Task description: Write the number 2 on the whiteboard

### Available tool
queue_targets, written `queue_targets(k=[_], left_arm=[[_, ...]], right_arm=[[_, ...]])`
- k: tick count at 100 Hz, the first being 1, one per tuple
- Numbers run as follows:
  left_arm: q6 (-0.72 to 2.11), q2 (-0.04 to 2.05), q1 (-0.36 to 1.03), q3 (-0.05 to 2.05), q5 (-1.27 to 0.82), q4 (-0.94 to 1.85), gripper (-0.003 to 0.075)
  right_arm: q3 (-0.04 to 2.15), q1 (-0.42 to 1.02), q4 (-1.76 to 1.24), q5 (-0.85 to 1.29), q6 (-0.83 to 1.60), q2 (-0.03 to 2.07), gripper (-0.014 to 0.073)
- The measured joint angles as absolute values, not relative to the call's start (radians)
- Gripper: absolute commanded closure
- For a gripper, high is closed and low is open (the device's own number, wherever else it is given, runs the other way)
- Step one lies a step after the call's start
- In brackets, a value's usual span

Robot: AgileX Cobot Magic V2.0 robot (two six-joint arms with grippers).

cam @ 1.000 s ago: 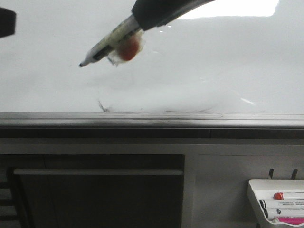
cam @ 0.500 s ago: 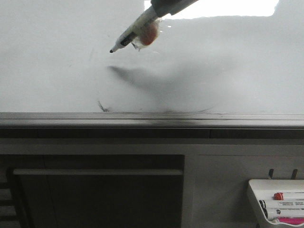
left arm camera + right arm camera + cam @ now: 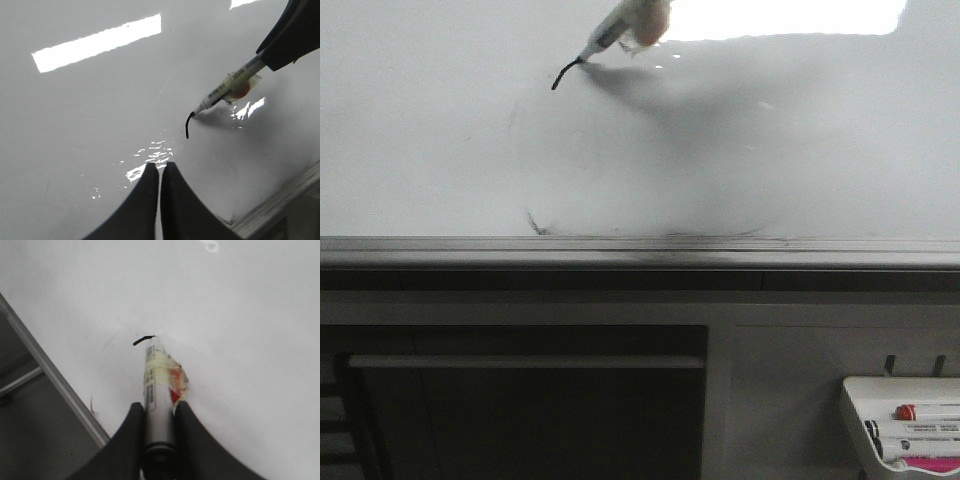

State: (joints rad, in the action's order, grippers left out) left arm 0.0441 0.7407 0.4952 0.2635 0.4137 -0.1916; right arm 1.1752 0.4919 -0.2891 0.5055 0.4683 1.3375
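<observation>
The whiteboard point(image 3: 770, 150) fills the upper half of the front view. My right gripper point(image 3: 159, 407) is shut on a white marker point(image 3: 156, 385) with red tape. The marker tip touches the board at the end of a short curved black stroke point(image 3: 560, 75). No whole number 2 shows, only this stroke, which also shows in the left wrist view point(image 3: 188, 127) and the right wrist view point(image 3: 142, 340). The marker point(image 3: 615, 30) enters the front view from the top edge. My left gripper point(image 3: 159, 165) is shut and empty, held back from the stroke, out of the front view.
A grey metal rail point(image 3: 640, 250) runs along the board's lower edge, with a dark smudge point(image 3: 535, 222) just above it. A white marker tray point(image 3: 905, 430) with several markers hangs at the lower right. Bright glare point(image 3: 790, 15) lies at the board's top.
The marker has moved up and to the right across the board. Its tip has come down on the surface and left a short curved black stroke.
</observation>
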Motion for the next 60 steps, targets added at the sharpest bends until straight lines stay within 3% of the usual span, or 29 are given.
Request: queue_targets(k=[23, 60], left_arm=[[0.044, 0.741, 0.495, 0.264, 0.414, -0.19, 0.074], [0.042, 0.741, 0.495, 0.264, 0.414, -0.177, 0.0739]], right_arm=[[1.12, 0.478, -0.278, 0.564, 0.438, 1.303, 0.0662], [1.071, 0.612, -0.284, 0.478, 0.394, 1.409, 0.0662]])
